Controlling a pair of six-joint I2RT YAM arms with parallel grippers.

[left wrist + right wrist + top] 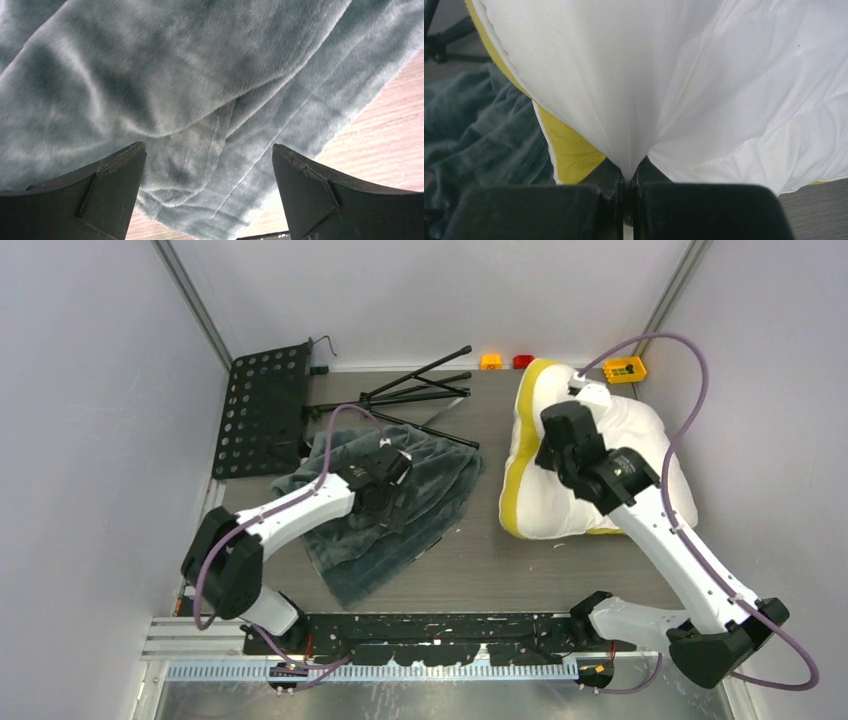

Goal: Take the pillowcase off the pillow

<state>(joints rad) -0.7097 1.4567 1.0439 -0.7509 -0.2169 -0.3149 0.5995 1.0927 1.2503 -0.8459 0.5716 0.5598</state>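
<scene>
The floppy grey-teal plush pillowcase (425,485) lies on the bench (480,565) beside the puffy white, yellow-banded pillow (545,495), under the gaping left hand (209,165); the right hand (628,175), clamped on pillow cloth, could drag it away if retracted unreleased.

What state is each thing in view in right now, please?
Pillow: bare, one fold pinched.
Pillowcase: fully off, lying crumpled beside it.
Left gripper: open, above the pillowcase.
Right gripper: shut on the pillow.

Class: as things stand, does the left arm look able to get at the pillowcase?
Probably yes: the left gripper hangs right over the pillowcase, jaws open, and nothing shows between them.
</scene>
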